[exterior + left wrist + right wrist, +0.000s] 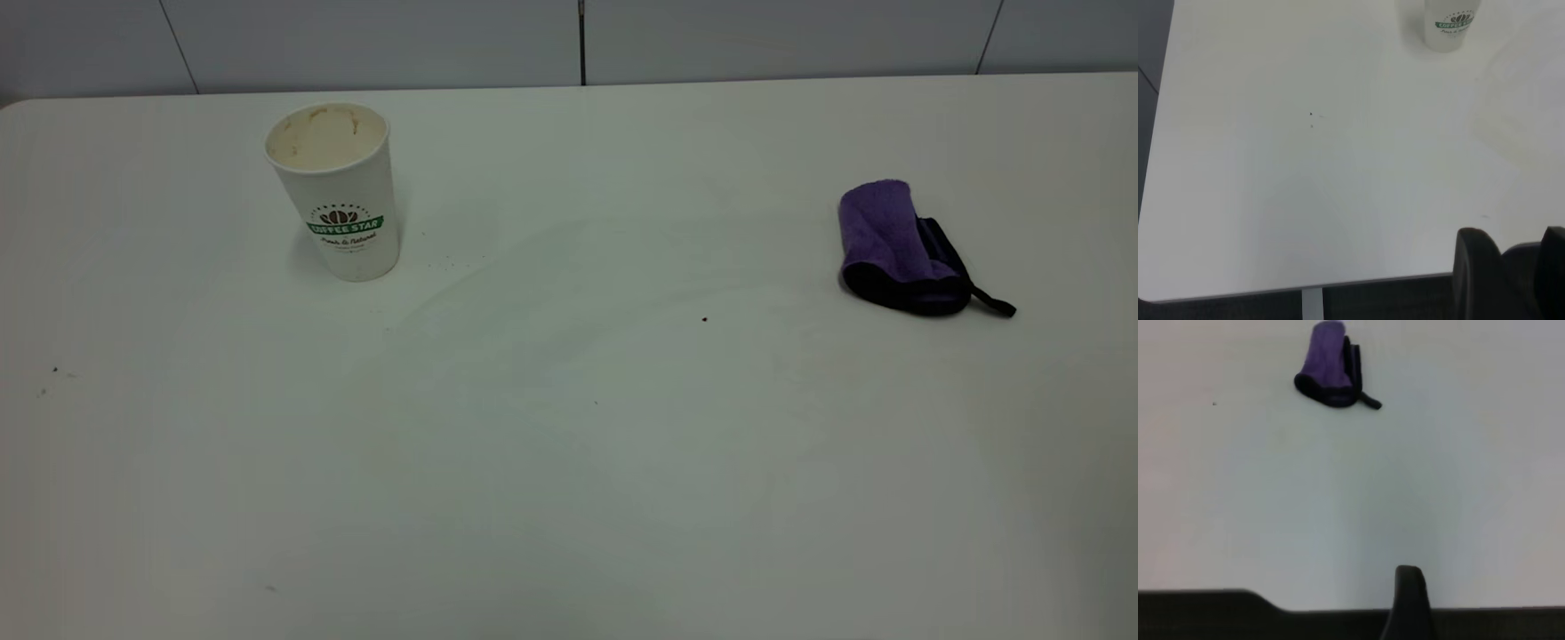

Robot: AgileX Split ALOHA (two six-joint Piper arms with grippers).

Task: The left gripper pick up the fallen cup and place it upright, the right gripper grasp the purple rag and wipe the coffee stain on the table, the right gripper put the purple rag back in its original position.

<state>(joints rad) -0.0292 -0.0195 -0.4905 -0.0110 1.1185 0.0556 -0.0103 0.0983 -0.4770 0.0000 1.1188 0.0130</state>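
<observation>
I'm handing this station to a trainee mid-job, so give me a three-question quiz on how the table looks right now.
1. True or false: the cup lies on its side.
2. Multiple choice: in the exterior view, where is the purple rag? A) touching the cup B) alone on the right of the table, well apart from the cup C) held in a gripper
3. Short answer: what is left of the coffee stain between cup and rag?

Key
1. False: it stands upright, mouth up, tan stains inside.
2. B. No gripper shows in that view; the left gripper sits back at the table's near edge, and so does the right gripper.
3. No puddle, only tiny dark specks and faint wipe streaks.
</observation>
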